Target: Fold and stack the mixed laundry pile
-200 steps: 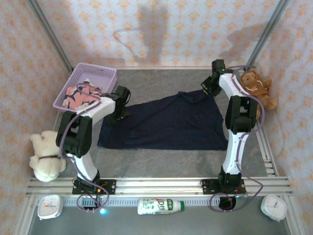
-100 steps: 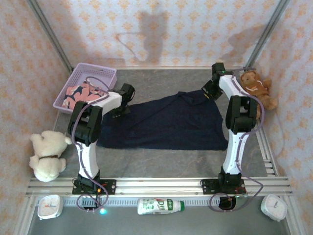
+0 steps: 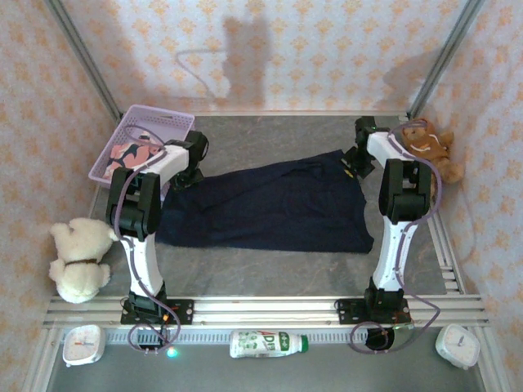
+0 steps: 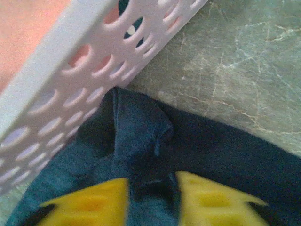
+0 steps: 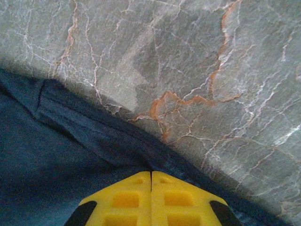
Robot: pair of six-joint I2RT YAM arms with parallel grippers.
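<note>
The dark navy garment lies spread flat across the middle of the table. My left gripper sits at its far left corner beside the lavender basket. In the left wrist view that gripper stands open, its yellow fingers apart with a bunched fold of navy cloth between them. My right gripper is at the far right corner. There its fingers are shut together on the navy hem. The salmon-pink printed garment lies in the basket.
The basket wall runs close by the left fingers. A cream teddy sits at the left edge, a brown teddy in the far right corner. A bottle and two small clocks lie in front of the rail.
The two grippers have drawn apart, stretching the navy garment wider and flatter. Its left corner now reaches the basket. The left jaws have parted after closing.
</note>
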